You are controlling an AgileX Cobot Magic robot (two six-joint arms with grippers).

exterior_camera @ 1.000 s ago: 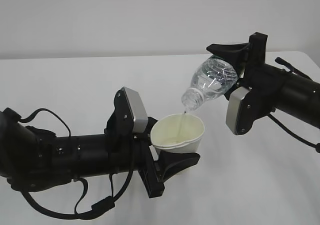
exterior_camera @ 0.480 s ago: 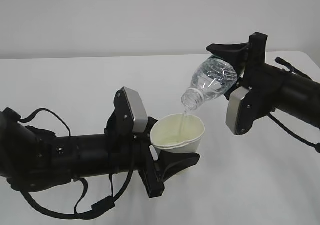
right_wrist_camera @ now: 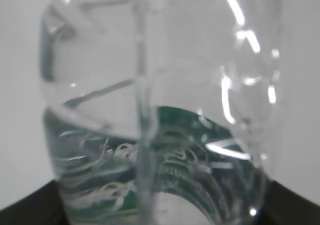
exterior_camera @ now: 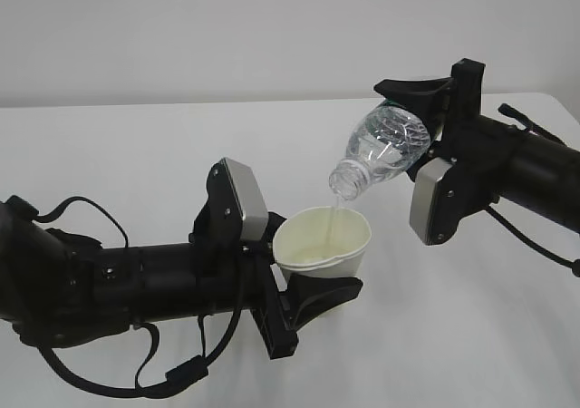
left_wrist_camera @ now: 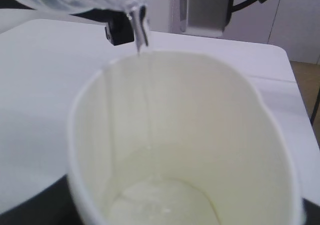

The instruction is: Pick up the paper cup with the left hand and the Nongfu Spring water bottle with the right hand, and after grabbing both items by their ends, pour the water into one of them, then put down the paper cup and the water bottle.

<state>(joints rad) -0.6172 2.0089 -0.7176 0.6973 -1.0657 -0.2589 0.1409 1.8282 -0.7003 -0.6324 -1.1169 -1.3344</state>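
My left gripper (exterior_camera: 314, 279) is shut on the lower end of the white paper cup (exterior_camera: 323, 239), holding it upright above the table. My right gripper (exterior_camera: 424, 122) is shut on the base end of the Nongfu Spring water bottle (exterior_camera: 385, 147), which is tilted neck-down towards the left. A thin stream of water (exterior_camera: 333, 216) falls from the bottle's mouth into the cup. In the left wrist view the cup (left_wrist_camera: 200, 135) fills the frame, with the stream (left_wrist_camera: 142, 32) entering at its far rim and water (left_wrist_camera: 160, 205) pooled at the bottom. The right wrist view shows the clear bottle (right_wrist_camera: 160, 85) and its green label (right_wrist_camera: 200, 150) close up.
The white table (exterior_camera: 136, 154) spreads under both arms, with a pale wall behind it. The right arm's grey camera housing (exterior_camera: 435, 199) hangs just right of the cup. The left arm's cables (exterior_camera: 172, 372) trail near the front edge.
Neither arm has moved. The bottle stays tilted and the thin stream keeps running into the cup.
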